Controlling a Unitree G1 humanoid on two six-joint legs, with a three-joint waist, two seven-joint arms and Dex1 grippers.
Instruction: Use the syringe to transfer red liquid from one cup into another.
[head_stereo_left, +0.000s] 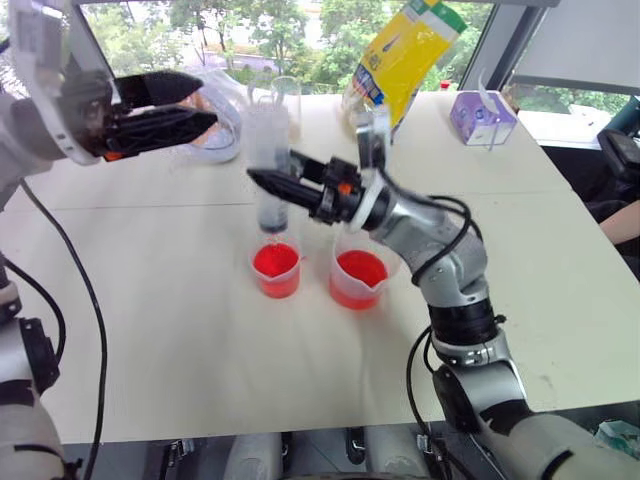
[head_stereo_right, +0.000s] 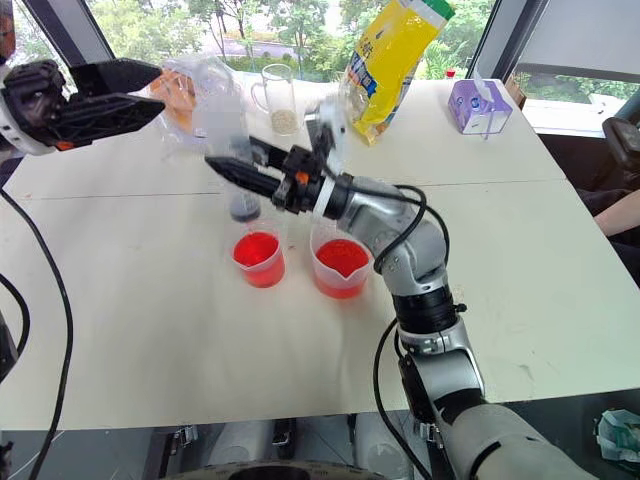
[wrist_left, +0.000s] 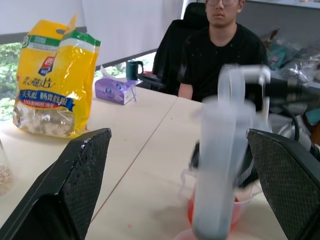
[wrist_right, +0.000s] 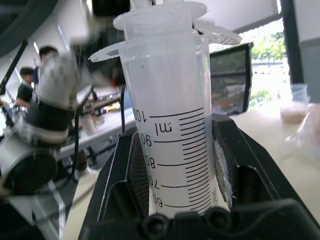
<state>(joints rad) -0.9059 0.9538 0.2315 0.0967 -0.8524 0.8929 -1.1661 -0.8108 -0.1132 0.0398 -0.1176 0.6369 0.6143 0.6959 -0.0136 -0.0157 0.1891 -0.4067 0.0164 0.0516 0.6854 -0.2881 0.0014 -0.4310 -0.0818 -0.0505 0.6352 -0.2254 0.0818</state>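
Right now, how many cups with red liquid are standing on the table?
2. The narrower cup stands directly under the syringe held by the right gripper. The wider cup stands beside it, on the robot's right. None seems hidden.

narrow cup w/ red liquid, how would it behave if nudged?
The narrow cup is thin clear plastic, so probably light and easy to slide on the smooth table. It looks well filled with red liquid, so a sharp push would likely slosh or spill. It stands close beside the wider cup, so a push that way may bump it.
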